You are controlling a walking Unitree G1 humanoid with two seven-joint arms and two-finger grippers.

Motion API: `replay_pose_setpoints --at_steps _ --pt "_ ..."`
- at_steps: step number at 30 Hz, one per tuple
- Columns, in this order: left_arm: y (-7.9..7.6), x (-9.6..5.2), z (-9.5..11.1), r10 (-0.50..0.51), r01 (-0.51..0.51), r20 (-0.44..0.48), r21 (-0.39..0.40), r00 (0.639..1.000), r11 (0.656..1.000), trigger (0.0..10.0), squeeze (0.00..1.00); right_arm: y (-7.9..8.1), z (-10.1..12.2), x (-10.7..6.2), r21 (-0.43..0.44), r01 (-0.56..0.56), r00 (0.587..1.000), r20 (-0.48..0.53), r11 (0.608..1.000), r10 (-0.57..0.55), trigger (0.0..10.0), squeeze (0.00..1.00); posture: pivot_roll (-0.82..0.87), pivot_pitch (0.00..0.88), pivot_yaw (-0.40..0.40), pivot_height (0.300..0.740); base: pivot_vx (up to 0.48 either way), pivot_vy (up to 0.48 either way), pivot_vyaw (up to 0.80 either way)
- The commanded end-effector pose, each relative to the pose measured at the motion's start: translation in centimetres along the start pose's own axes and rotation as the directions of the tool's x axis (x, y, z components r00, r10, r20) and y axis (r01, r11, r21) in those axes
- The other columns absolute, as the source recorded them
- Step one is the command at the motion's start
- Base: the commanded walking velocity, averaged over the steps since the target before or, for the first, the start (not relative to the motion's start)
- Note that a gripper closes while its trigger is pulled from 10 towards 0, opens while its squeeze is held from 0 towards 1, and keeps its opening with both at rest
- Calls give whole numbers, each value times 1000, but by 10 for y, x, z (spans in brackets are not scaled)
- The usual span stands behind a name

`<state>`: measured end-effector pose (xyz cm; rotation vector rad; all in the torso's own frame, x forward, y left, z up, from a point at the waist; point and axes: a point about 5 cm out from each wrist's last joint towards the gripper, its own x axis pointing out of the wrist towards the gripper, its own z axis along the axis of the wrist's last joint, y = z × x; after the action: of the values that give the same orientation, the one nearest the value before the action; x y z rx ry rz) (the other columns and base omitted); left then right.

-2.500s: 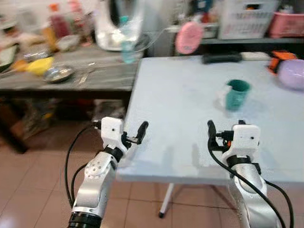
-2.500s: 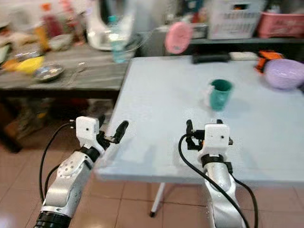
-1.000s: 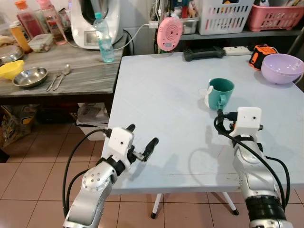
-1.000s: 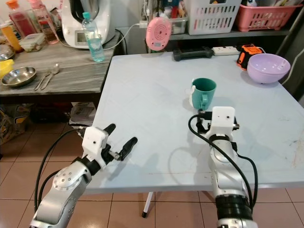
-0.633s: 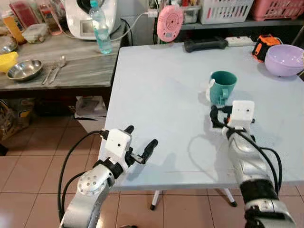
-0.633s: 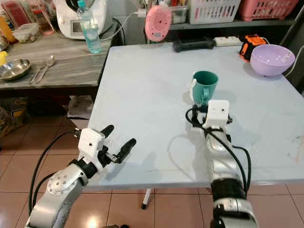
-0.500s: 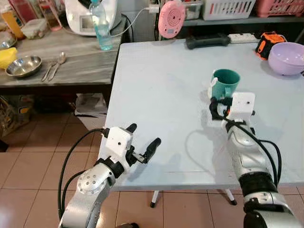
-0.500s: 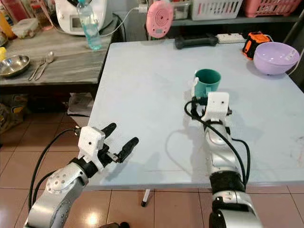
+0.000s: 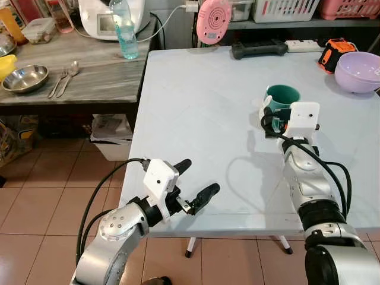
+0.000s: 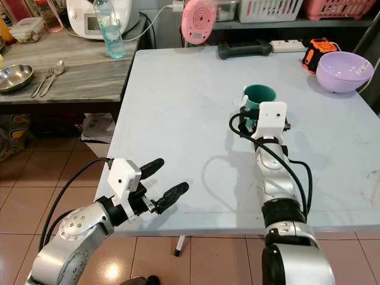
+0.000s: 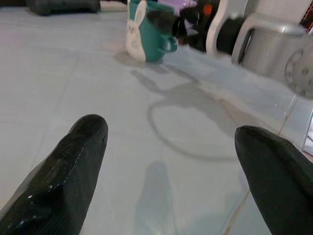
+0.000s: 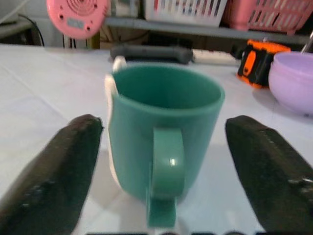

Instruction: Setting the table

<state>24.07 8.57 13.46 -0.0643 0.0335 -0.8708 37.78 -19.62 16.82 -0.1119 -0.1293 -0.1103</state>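
A green mug [image 9: 280, 97] with a white bunny shape on its side stands upright on the pale blue table [image 9: 202, 101], right of centre. My right gripper [image 12: 164, 122] is open just in front of it. Its two black fingers [image 12: 58, 176] flank the mug, whose handle [image 12: 165, 171] faces the wrist camera. Whether the fingers touch the mug is not clear. My left gripper [image 9: 199, 176] hangs open over the table's front left edge, with nothing between its fingers [image 11: 73, 166]. The mug [image 11: 146, 32] stands far ahead of it.
A purple bowl [image 9: 358, 63], an orange tool [image 9: 333, 53] and a black handled object [image 9: 259, 48] lie along the table's far edge, near a pink round device [image 9: 214, 21]. To the left, a grey side table [image 9: 89, 71] holds a steel bowl [image 9: 25, 78], cutlery [image 9: 64, 77] and a bottle [image 9: 123, 29].
My right gripper has moved forward to the mug, so its fingers now flank it. My left gripper has shifted right and forward over the table's edge. The camera view has moved too.
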Motion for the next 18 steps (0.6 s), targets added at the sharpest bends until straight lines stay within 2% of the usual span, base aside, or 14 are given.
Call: replay_pose_setpoints --at_steps 1,4,5,8,9,10,18 --pt "3 -2 -5 3 -3 -26 -2 1000 1000 10000 0 4 3 3 6 2 1000 14 1000 -2 6039 0 46 128 36 740 0 0 0" --pt "3 -3 -5 7 -7 -30 -1 1000 1000 10000 0 7 1 2 9 -1 1000 9 1000 1 6157 0 50 128 37 740 0 0 0" --pt "3 -4 -5 8 -8 -30 0 1000 1000 10000 0 8 -1 2 19 -1 1000 -1 1000 1 6471 0 52 129 36 740 0 0 0" --pt "3 -4 -6 9 -9 -33 0 999 1000 10000 0 10 -5 1 34 1 1000 -20 999 0 6275 0 54 127 36 740 0 0 0" --pt "3 -5 -6 9 -9 -36 2 999 1000 10000 0 12 -8 -1 35 -2 1000 -30 999 3 9373 0 55 129 35 740 0 0 0" --pt "3 -5 -6 8 -8 -37 3 999 1000 10000 0 13 -10 -1 34 -3 999 -34 999 4 10000 0 56 129 34 740 0 0 0" --pt "5 -6 -6 10 -9 -42 11 999 1000 10000 0 12 -16 -4 33 17 998 -53 999 -16 10000 0 59 127 39 740 0 0 0"
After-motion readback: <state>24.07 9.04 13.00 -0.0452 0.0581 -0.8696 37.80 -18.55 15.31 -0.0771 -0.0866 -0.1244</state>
